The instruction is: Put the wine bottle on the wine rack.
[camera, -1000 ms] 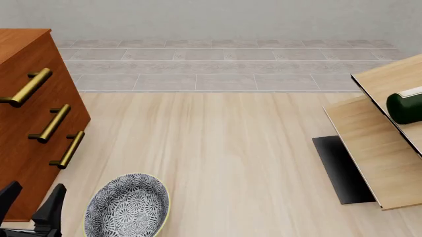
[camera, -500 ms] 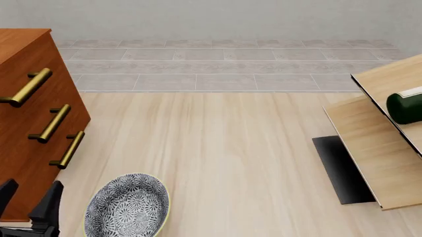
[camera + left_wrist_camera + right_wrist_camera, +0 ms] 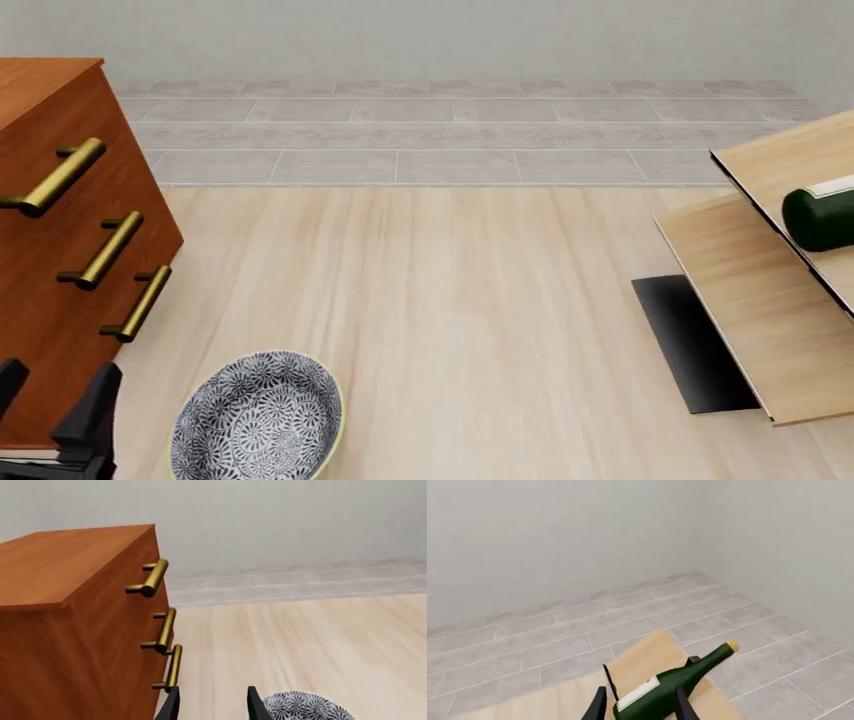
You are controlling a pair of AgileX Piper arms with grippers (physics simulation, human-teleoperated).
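Two grippers showing: right gripper [image 3: 639, 705], fingers apart and gripping nothing, is hovering just in front of the wine bottle [image 3: 674, 687]; left gripper [image 3: 54, 412], also parted and empty, is idling near the patterned bowl [image 3: 258, 417] and drawer cabinet [image 3: 60, 250]; bottle is lying slanted on the wine rack [image 3: 747, 300]; placing step is looking done; next move is calling only for a clean retreat without nudging the bottle.
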